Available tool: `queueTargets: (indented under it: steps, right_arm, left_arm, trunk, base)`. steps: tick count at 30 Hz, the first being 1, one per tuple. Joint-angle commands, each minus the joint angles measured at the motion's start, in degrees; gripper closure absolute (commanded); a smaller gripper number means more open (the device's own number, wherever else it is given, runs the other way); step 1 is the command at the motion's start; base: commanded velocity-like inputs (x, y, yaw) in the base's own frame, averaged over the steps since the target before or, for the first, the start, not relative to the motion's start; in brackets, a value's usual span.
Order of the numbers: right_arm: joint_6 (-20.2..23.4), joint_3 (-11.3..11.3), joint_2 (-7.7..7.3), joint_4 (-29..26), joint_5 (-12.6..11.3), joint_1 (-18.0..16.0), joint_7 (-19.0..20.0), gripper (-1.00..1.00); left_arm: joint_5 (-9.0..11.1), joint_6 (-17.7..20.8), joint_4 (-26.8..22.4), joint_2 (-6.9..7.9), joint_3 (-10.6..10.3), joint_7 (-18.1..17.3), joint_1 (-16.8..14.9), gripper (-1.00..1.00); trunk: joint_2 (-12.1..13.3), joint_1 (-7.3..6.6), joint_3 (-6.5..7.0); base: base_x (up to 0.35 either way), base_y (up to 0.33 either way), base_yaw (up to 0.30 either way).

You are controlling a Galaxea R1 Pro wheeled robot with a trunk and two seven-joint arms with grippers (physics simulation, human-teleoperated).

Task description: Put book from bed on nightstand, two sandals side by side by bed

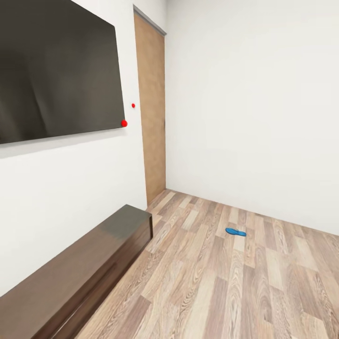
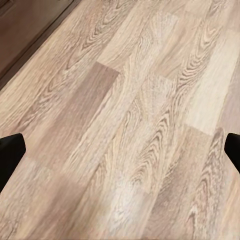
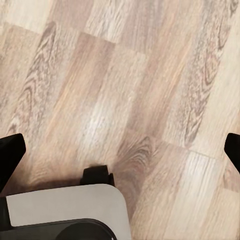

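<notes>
One bright blue sandal point(image 1: 235, 231) lies flat on the wood-plank floor near the far white wall, well ahead of me. The book, the bed and the nightstand are out of view. In the left wrist view my left gripper point(image 2: 120, 152) is open, its dark fingertips point(image 2: 11, 155) far apart over bare floor. In the right wrist view my right gripper point(image 3: 120, 152) is open too, its fingertips point(image 3: 11, 155) spread wide above the floor, with nothing between them.
A long dark wood bench cabinet point(image 1: 70, 278) runs along the left wall under a large black wall screen point(image 1: 56, 70). A brown wood panel point(image 1: 151, 108) stands in the corner. Part of my grey base point(image 3: 65, 210) shows in the right wrist view.
</notes>
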Motion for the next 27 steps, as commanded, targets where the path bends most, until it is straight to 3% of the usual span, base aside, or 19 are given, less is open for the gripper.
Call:
queueTargets:
  steps: [1, 7, 27]
  right_arm:
    - [-0.2, 0.0, 0.0, 0.0, -0.3, 0.0, 0.0, -1.0]
    - [-0.2, 0.0, 0.0, 0.0, -0.3, 0.0, 0.0, -1.0]
    - [-0.2, 0.0, 0.0, 0.1, -0.3, 0.0, 0.0, -1.0]
  left_arm:
    - [-0.1, -0.1, -0.1, 0.01, -0.1, 0.1, 0.0, -1.0]
    - [-0.1, -0.1, -0.1, 0.01, 0.0, 0.0, 0.0, -1.0]
    - [-0.1, -0.1, -0.1, 0.01, -0.1, 0.0, 0.0, -1.0]
  trunk:
    - [0.0, 0.01, -0.05]
    - [0.0, 0.01, -0.05]
    - [0.0, 0.01, -0.05]
  base:
    - [0.07, 0.0, -0.001]
    - [0.024, 0.0, -0.122]
    - [0.001, 0.0, -0.274]
